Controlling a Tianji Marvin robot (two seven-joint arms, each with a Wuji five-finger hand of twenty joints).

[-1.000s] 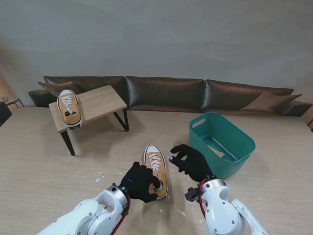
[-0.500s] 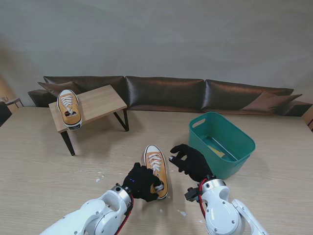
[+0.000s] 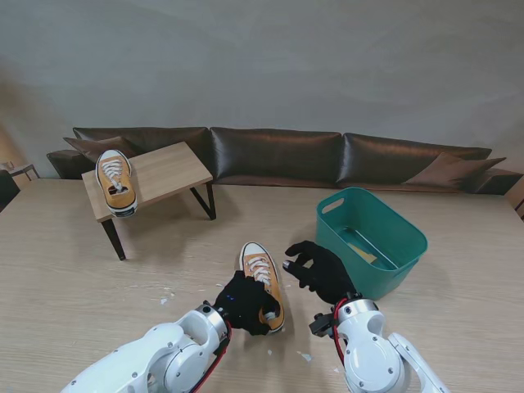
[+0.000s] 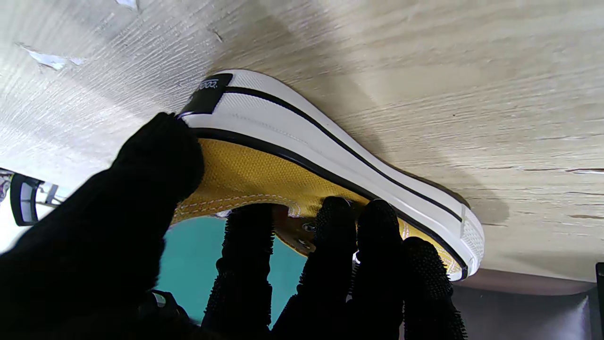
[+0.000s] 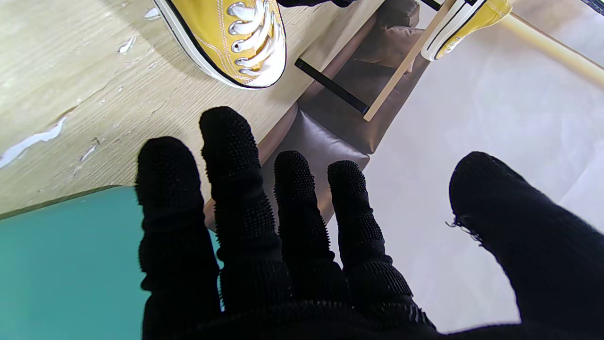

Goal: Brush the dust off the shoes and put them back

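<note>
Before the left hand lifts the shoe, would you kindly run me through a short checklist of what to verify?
1. Left hand closed on the heel of the yellow canvas shoe: ok; the left wrist view shows the thumb on the heel and fingers at the collar.
2. Shoe flat on the wooden table: ok.
3. Right hand holding a brush: not ok; it is open and holds nothing.
4. Brush located: cannot tell; something lies in the green plastic bin.
5. Small wooden bench has room beside the second yellow shoe: ok.
</note>
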